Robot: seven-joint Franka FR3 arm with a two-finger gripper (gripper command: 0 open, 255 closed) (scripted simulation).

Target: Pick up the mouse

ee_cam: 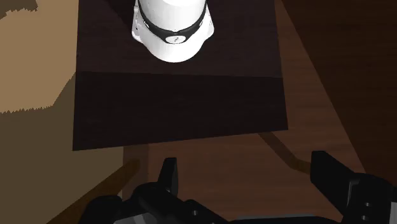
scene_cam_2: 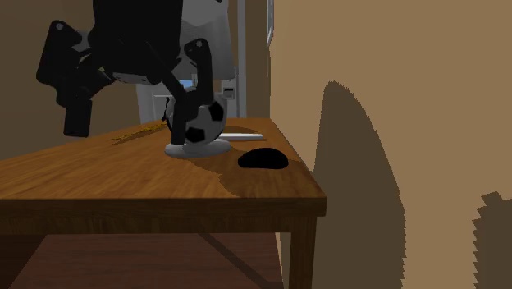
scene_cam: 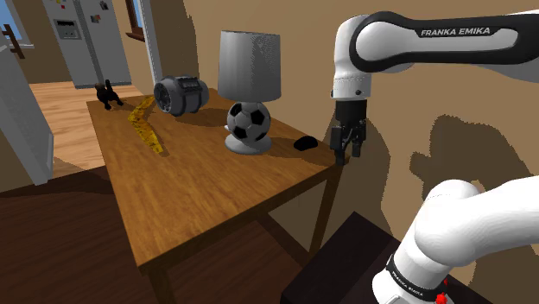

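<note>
The mouse (scene_cam: 304, 143) is a small black lump lying on the wooden table (scene_cam: 199, 190), near the corner closest to the wall and just beside the lamp's football base (scene_cam: 249, 125). In the second exterior view the mouse (scene_cam_2: 263, 158) lies close to the table's right edge. My gripper (scene_cam: 345, 154) hangs pointing down just past that table corner, to the shoulder view's right of the mouse and a little above it. Its fingers (scene_cam_2: 79, 115) stand wide apart with nothing between them. In the wrist view the gripper (ee_cam: 248, 178) looks down on the floor and the stand.
A grey-shaded lamp (scene_cam: 250, 65) stands on the football base. Further back on the table are a round grey device (scene_cam: 180, 95), a yellow banana-like object (scene_cam: 147, 128) and a small black figure (scene_cam: 106, 94). The beige wall (scene_cam_2: 377, 98) runs close behind the table. The dark stand (ee_cam: 178, 108) sits below the gripper.
</note>
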